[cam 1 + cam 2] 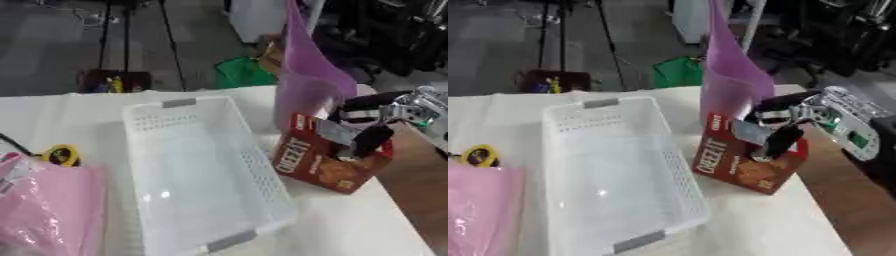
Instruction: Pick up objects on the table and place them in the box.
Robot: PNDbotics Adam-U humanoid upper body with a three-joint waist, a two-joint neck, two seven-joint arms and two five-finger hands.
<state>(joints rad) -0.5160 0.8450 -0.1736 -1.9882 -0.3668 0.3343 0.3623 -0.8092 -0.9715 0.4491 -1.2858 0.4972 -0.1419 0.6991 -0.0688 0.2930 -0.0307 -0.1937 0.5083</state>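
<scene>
A red Cheez-It box stands tilted on the table just right of the white plastic basket, which holds nothing. My right hand comes in from the right and has its fingers curled over the box's top edge. Behind the box rises a tall purple translucent piece. At the left lie a pink bag and a small yellow and black object. My left hand shows in neither view.
The white table ends at the right, with brown floor beyond. Past the far edge are a green object, tripod legs and dark equipment.
</scene>
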